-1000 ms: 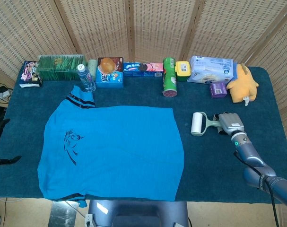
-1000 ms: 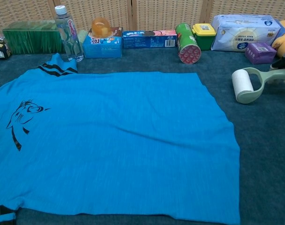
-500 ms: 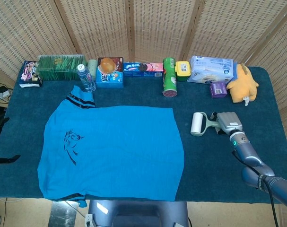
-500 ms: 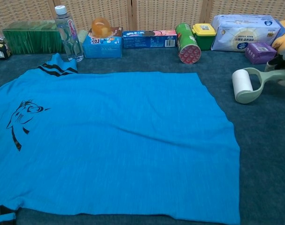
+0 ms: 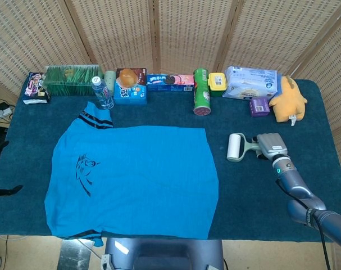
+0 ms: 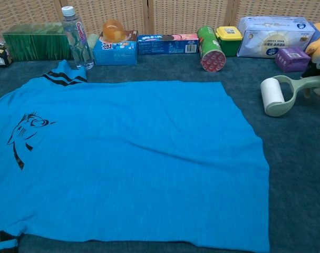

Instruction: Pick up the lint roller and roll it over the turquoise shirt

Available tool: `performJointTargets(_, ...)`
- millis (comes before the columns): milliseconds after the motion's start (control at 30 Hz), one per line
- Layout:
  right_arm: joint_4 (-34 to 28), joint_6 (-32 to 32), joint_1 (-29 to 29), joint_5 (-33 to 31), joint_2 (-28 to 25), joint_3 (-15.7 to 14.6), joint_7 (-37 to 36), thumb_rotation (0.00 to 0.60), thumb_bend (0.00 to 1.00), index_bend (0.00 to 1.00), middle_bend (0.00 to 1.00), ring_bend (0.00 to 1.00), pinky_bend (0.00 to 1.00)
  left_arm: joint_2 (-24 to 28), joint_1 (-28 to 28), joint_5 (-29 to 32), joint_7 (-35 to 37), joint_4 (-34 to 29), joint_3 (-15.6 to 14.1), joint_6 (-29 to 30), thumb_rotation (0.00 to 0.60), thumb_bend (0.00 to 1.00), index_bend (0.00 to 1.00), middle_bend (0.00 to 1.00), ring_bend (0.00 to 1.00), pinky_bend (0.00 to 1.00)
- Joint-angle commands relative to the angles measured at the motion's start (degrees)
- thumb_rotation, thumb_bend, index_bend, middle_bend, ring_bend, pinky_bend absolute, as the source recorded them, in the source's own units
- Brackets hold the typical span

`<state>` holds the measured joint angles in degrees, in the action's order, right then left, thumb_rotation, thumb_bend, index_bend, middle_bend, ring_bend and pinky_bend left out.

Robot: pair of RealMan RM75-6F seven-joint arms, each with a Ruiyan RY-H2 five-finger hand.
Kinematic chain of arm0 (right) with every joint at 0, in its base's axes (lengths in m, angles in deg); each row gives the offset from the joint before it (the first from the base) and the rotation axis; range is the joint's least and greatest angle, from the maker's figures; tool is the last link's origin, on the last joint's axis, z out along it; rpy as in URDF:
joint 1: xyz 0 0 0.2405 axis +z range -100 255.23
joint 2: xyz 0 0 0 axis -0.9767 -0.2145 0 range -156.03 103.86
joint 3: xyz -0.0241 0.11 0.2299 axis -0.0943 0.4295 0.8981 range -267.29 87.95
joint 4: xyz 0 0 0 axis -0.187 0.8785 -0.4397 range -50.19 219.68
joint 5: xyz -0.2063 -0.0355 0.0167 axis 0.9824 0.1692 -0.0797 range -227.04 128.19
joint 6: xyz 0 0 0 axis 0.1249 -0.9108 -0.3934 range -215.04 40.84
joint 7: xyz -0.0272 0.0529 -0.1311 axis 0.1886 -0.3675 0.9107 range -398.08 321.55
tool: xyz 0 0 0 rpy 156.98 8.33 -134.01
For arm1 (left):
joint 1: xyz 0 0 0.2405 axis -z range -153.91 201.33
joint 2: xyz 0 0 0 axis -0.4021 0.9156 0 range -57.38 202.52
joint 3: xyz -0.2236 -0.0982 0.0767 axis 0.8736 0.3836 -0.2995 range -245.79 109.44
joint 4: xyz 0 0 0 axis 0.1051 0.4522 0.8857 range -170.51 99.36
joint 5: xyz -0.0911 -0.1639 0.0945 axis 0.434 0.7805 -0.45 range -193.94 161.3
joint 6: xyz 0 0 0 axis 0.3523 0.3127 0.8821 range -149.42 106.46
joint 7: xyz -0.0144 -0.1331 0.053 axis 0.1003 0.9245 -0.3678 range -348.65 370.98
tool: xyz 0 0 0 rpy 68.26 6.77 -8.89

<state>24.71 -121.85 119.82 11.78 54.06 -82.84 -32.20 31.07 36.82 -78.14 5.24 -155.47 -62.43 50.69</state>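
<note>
fingers of your right hand (image 5: 271, 144) hide over the lint roller (image 5: 238, 147) handle; grip unclear. its white drum lies beside the flat turquoise shirt (image 5: 133, 180).

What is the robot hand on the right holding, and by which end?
The right robot hand sits at the handle end of the lint roller, apparently gripping it; the white roll points toward the turquoise shirt. Whether the fingers have fully closed cannot be told.

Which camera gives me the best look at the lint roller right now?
The chest view: the lint roller shows large there, white drum and green frame clear, though its handle runs off the frame edge. The head view shows it smaller but whole, with the right hand at its handle.
</note>
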Motion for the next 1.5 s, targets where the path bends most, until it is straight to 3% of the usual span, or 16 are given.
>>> performJointTargets(33, -0.19, 0.52, 0.29, 0.07, -0.27, -0.3, 0.65, 0.6, 0.71, 0.48, 0.63, 0.52, 0.78, 0.03, -0.04, -0.07, 0.06, 0.04, 0.0, 0.03, 0.6, 0.08, 0.0, 0.0, 0.0, 0.02)
performJointTargets(200, -0.1, 0.79, 0.55, 0.61, -0.15, -0.29, 0.43, 0.6, 0.68, 0.48, 0.68, 0.56, 0.86, 0.24, -0.18, -0.14, 0.22, 0.02, 0.07, 0.26, 0.6, 0.08, 0.0, 0.0, 0.0, 0.02)
performJointTargets(333, -0.09, 1.39, 0.9, 1.62, -0.41, -0.29, -0.37, 0.6, 0.52, 0.48, 0.69, 0.57, 0.87, 0.35, -0.26, -0.14, 0.26, 0.0, 0.08, 0.34, 0.6, 0.08, 0.0, 0.0, 0.0, 0.02)
performJointTargets(500, -0.3, 1.64, 1.5, 3.16, -1.14, -0.42, -0.56, 0.6, 0.25, 0.47, 0.67, 0.58, 0.87, 0.28, -0.24, -0.1, 0.29, -0.04, 0.12, 0.29, 0.6, 0.08, 0.0, 0.0, 0.0, 0.02)
performJointTargets(567, -0.25, 1.56, 1.66, 3.53, -1.29, -0.44, -0.5, 0.6, 0.21, 0.46, 0.67, 0.58, 0.87, 0.21, -0.18, -0.06, 0.26, 0.01, 0.15, 0.18, 0.6, 0.08, 0.0, 0.0, 0.0, 0.02)
performJointTargets(767, 0.78, 0.3, 1.62, 4.23, -0.9, -0.45, -0.09, 0.6, 0.18, 0.47, 0.68, 0.59, 0.87, 0.14, -0.1, 0.09, 0.38, 0.13, 0.25, 0.05, 0.6, 0.08, 0.0, 0.0, 0.0, 0.02)
performJointTargets(1000, 1.71, -1.16, 1.41, 5.54, -0.26, -0.48, -0.36, 0.6, 0.18, 0.61, 0.78, 0.69, 0.91, 0.21, -0.1, 0.14, 0.54, 0.17, 0.3, -0.04, 0.6, 0.08, 0.0, 0.0, 0.0, 0.02)
performJointTargets(1233, 2.01, -1.34, 1.4, 6.82, 0.04, -0.52, -1.73, 0.6, 0.18, 0.74, 0.8, 0.71, 0.92, 0.26, 0.09, 0.15, 0.61, 0.23, 0.4, -0.34, 0.6, 0.08, 0.0, 0.0, 0.0, 0.02)
performJointTargets(1500, 1.98, -1.42, 1.29, 7.28, 0.01, -0.41, -2.47, 0.6, 0.18, 0.81, 0.82, 0.73, 0.98, 0.3, 0.22, 0.12, 0.76, 0.5, 0.43, -0.67, 0.6, 0.08, 0.0, 0.0, 0.0, 0.02)
